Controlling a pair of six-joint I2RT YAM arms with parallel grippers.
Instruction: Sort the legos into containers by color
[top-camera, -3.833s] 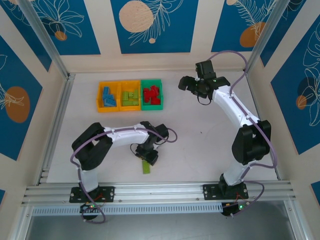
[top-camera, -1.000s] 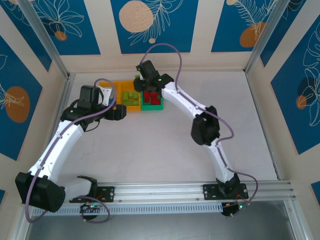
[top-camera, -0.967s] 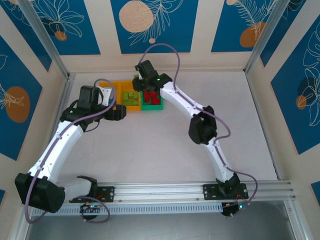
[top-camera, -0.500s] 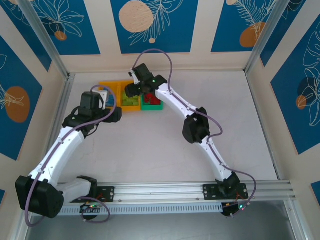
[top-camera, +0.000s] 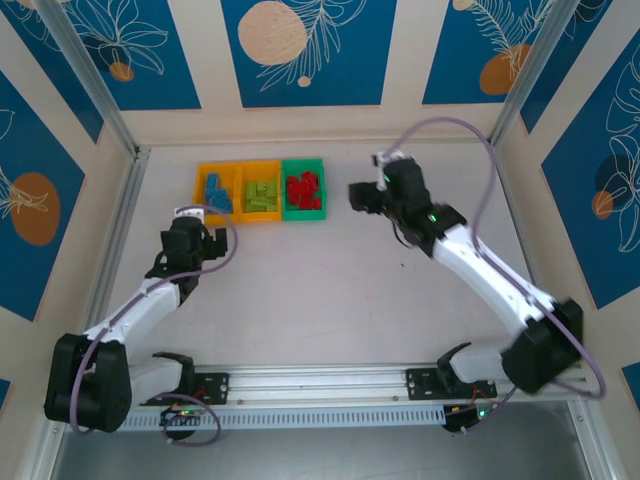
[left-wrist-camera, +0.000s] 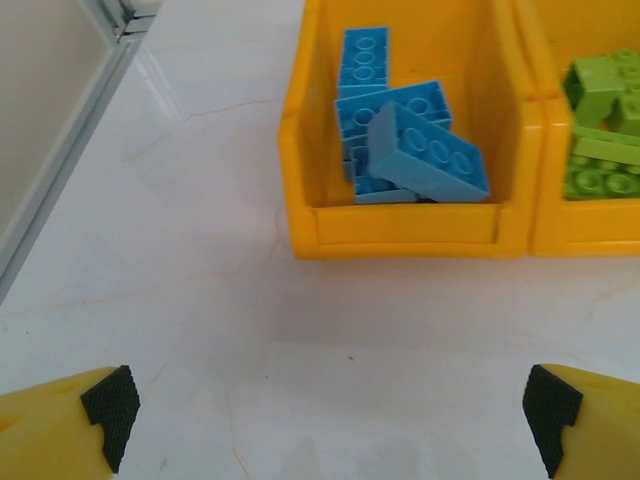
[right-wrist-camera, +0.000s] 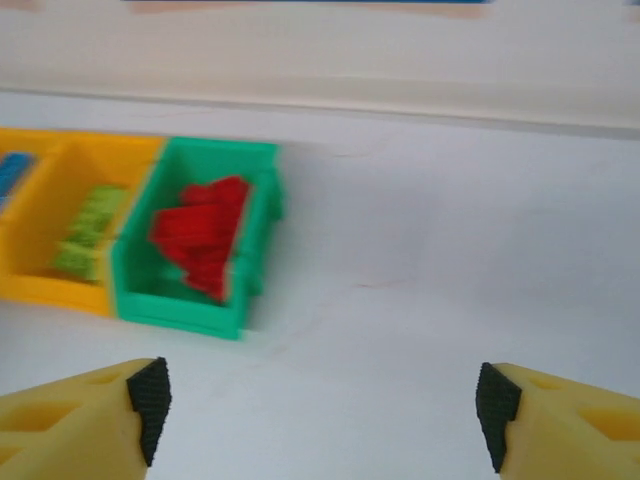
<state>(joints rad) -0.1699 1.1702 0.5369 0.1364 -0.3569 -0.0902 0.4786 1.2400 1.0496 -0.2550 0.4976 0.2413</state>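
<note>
Three containers stand in a row at the back left. The left orange bin (top-camera: 203, 190) (left-wrist-camera: 400, 232) holds blue legos (top-camera: 218, 193) (left-wrist-camera: 412, 142). The middle orange bin (top-camera: 262, 215) (left-wrist-camera: 560, 235) holds lime green legos (top-camera: 262, 194) (left-wrist-camera: 605, 150) (right-wrist-camera: 88, 232). The green bin (top-camera: 303, 213) (right-wrist-camera: 180, 312) holds red legos (top-camera: 303, 188) (right-wrist-camera: 200, 238). My left gripper (top-camera: 193, 235) (left-wrist-camera: 330, 420) hangs open and empty just in front of the left orange bin. My right gripper (top-camera: 362, 195) (right-wrist-camera: 322, 402) is open and empty, to the right of the green bin.
A metal rail (top-camera: 112, 250) (left-wrist-camera: 70, 150) runs along the table's left edge, close to the left arm. The back wall (top-camera: 320, 125) rises just behind the bins. Bare white tabletop (top-camera: 340, 290) lies in front of the bins and between the arms.
My right gripper has drawn back from over the bins to their right and opened its jaws. The left arm has risen and swung toward the back left, its gripper open.
</note>
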